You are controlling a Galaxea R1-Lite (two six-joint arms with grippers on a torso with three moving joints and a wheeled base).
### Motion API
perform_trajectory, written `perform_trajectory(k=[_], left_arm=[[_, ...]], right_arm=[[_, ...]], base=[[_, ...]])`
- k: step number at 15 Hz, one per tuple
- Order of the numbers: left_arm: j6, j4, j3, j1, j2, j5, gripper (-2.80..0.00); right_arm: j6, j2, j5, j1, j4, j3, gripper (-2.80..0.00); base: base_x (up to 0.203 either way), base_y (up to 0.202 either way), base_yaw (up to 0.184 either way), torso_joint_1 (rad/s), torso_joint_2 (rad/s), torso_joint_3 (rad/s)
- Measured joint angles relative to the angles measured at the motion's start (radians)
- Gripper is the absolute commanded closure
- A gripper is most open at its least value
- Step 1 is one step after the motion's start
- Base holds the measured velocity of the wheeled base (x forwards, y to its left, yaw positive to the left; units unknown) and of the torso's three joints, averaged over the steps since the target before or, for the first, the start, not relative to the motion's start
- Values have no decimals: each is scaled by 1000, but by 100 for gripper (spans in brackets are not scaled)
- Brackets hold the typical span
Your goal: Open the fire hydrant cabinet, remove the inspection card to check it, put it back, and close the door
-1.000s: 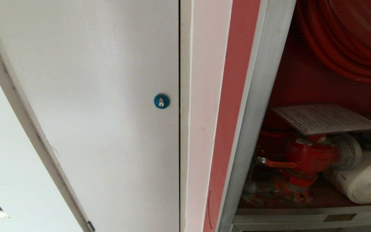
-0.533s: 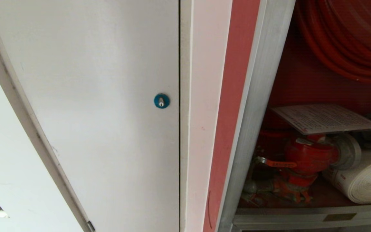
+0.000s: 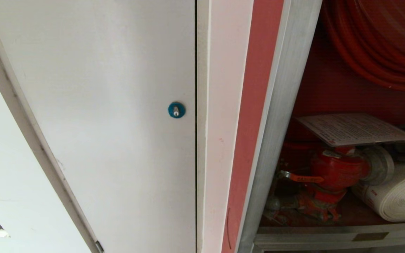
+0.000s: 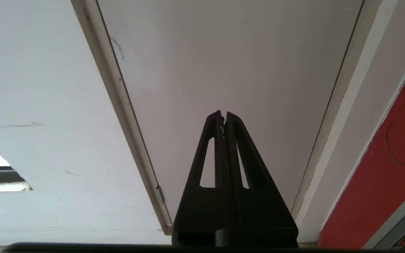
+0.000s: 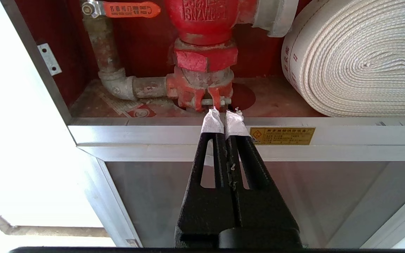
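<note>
1. Head view: fire hydrant cabinet (image 3: 280,116) is seen standing open at 3 o'clock; red interior exposed. The door itself is not seen in any view.
2. Inspection card (image 3: 355,128) is found lying flat on top of red valve (image 3: 336,172), inside cabinet, text side up, near corner overhanging the valve slightly. Not held by anything.
3. Right gripper (image 5: 222,117) is seen pressed together, tips wrapped in white tape, nothing clamped; poised low, in front of cabinet's lower sill (image 5: 223,138), below valve level. Left gripper (image 4: 223,114) also together, empty, facing the white-grey panel (image 4: 230,70); parked.
4. Step judged: card pick-up not yet begun, or card already returned — cannot be told from this moment alone.
5. If pick-up is next: right gripper should be raised to card height, jaws parted, and the overhanging edge taken from the front. Thin card, so a level approach is advised; a shallow pinch may let it slide off.
6. Obstacles: white rolled hose (image 3: 399,196) sits at 4 o'clock of valve, just beside it; hose reel (image 3: 381,45) hangs at 12 o'clock above card, limiting headroom. Orange valve lever (image 3: 302,178) sticks out toward 9 o'clock; should be avoided.
7. Blue round lock (image 3: 176,110) on panel at 9 o'clock: not part of job.
</note>
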Motion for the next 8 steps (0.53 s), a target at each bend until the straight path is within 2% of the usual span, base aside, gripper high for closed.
perform_trajectory(k=[8], left_arm=[[0, 0, 0, 0, 0, 0, 0]], right_arm=[[-6, 0, -1, -1, 13, -22, 0]], base=[[0, 0, 0, 0, 0, 0]])
